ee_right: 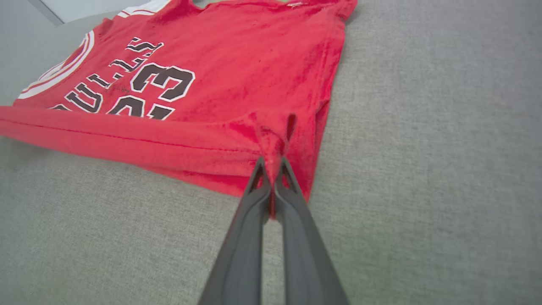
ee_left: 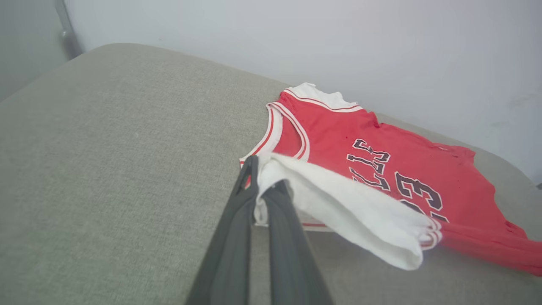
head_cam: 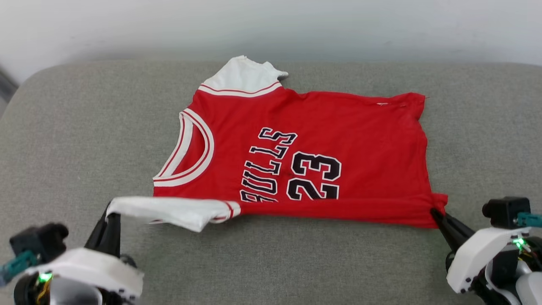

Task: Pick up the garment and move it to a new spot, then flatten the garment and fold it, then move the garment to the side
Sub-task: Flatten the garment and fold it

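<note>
You have the garment (head_cam: 338,140), a red jersey T-shirt with white short sleeves, striped red-and-white trim and black white-outlined lettering, lying front-up on a broad grey woven cushion (head_cam: 63,127) that backs onto a pale wall (head_cam: 271,25). It sits around the middle of the cushion, a little toward the far edge. Its long axis runs across your head view from side to side. The striped collar (head_cam: 186,148) points to your left and the hem (head_cam: 423,144) to your right, so the letters and numbers read sideways. The far sleeve (head_cam: 243,74) sticks out toward the wall. Along the near long edge a band of red cloth is turned over onto the front and covers the lower part of the print. Your left gripper (head_cam: 111,214) (ee_left: 264,173) has its dark fingers pressed together on the end of the near sleeve (head_cam: 169,212), which is lifted a little and droops back toward the body. Your right gripper (head_cam: 436,214) (ee_right: 272,163) is likewise closed, pinching the bunched near corner of the hem, with cloth puckered round its tips.
</note>
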### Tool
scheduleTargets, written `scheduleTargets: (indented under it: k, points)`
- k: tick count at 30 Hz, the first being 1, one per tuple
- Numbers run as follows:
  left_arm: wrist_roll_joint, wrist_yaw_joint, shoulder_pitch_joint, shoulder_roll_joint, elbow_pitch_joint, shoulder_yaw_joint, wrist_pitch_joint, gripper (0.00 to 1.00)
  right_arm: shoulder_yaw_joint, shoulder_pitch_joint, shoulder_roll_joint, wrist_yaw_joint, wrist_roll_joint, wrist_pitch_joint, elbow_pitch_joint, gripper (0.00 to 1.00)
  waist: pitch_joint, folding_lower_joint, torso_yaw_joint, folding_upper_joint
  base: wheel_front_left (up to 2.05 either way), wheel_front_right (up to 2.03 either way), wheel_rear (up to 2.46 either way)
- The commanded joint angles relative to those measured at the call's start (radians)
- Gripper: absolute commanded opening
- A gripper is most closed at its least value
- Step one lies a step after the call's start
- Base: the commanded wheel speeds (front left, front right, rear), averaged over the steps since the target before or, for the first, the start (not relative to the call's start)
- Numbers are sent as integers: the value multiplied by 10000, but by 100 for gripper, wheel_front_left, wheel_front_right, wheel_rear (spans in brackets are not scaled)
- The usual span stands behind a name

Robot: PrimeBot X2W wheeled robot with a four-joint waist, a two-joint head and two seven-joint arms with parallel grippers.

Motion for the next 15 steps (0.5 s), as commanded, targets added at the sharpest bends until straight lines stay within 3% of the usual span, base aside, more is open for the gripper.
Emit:
scheduleTargets:
  k: [1,8,15]
  points:
    - [61,-183,-557,-77,211,-72,40,0,-95,-280,85,-14,-74,181,-101,0,247,2,40,0,0,0,0]
    - [48,-1270,-3026,-561,2026,-474,5,0,-87,-1321,142,-14,-287,823,52,0,1125,2,-34,0,0,0,0]
    - [41,-2036,-4959,-970,3856,-715,-8,0,274,-2388,-24,-13,-341,1085,403,0,2022,2,-204,0,0,0,0]
